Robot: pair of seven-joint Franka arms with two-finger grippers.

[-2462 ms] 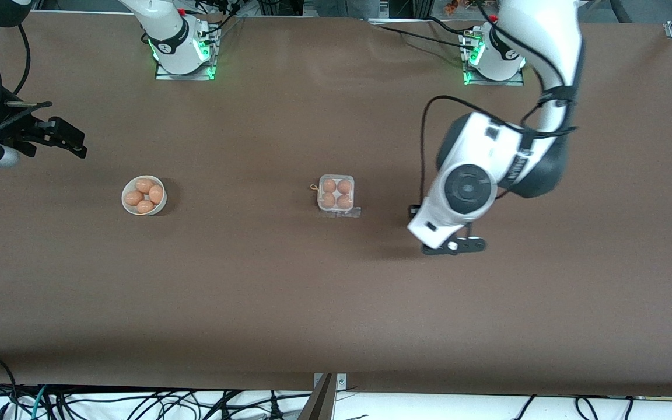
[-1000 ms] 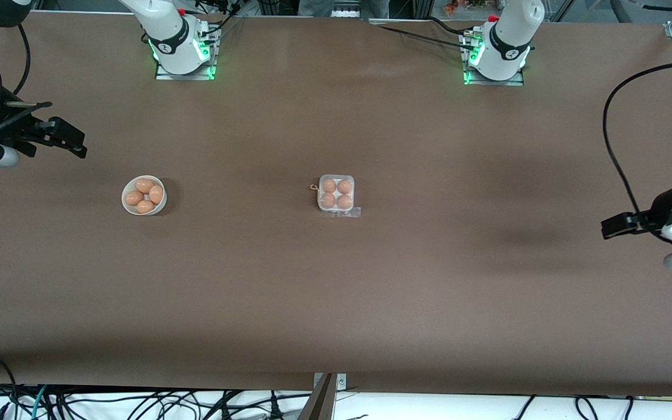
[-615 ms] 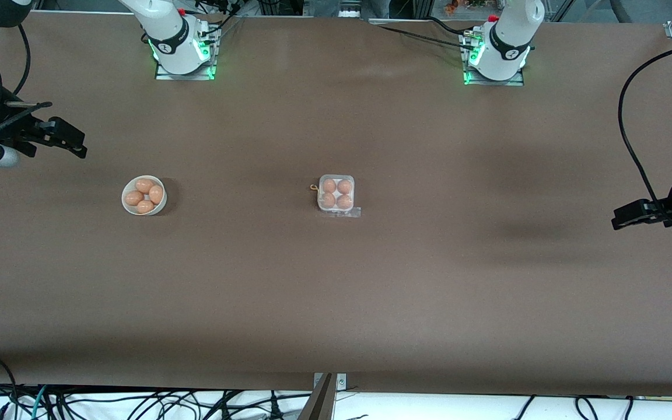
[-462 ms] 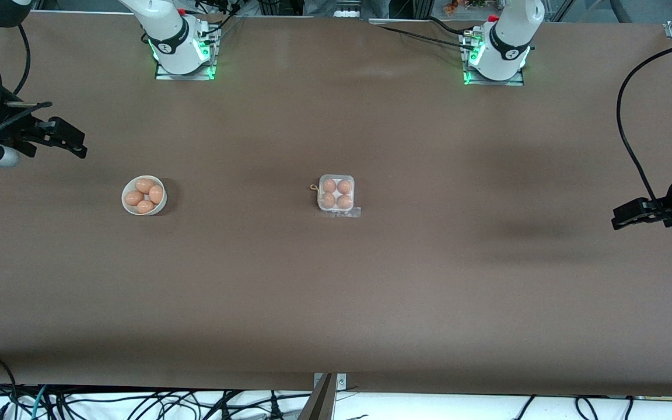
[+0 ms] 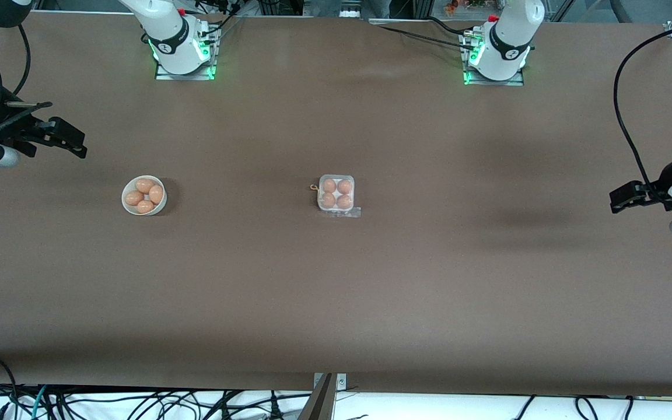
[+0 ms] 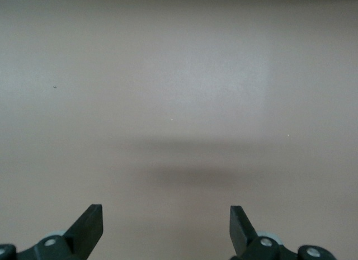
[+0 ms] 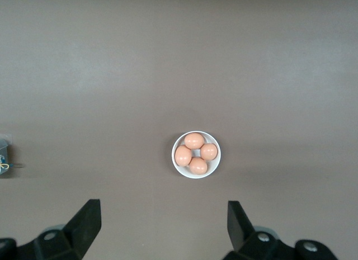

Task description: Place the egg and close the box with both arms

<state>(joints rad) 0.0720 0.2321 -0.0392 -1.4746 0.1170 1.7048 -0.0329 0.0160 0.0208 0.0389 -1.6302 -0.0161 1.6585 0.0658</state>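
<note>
White bowl (image 5: 144, 195) holding four eggs, on brown table (image 5: 336, 291).

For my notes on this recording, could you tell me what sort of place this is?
Most likely a robotics lab: two arm bases bolted to a brown-covered table, cables bundled along its edge, and only a bowl and box of eggs.

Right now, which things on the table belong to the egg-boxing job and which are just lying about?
Part of the job:
- box, lid shut over four eggs
- left gripper, open, over the table's left-arm end
- right gripper, open, over the right-arm end

Just lying about:
- bowl with four spare eggs
- cables below the table edge
</note>
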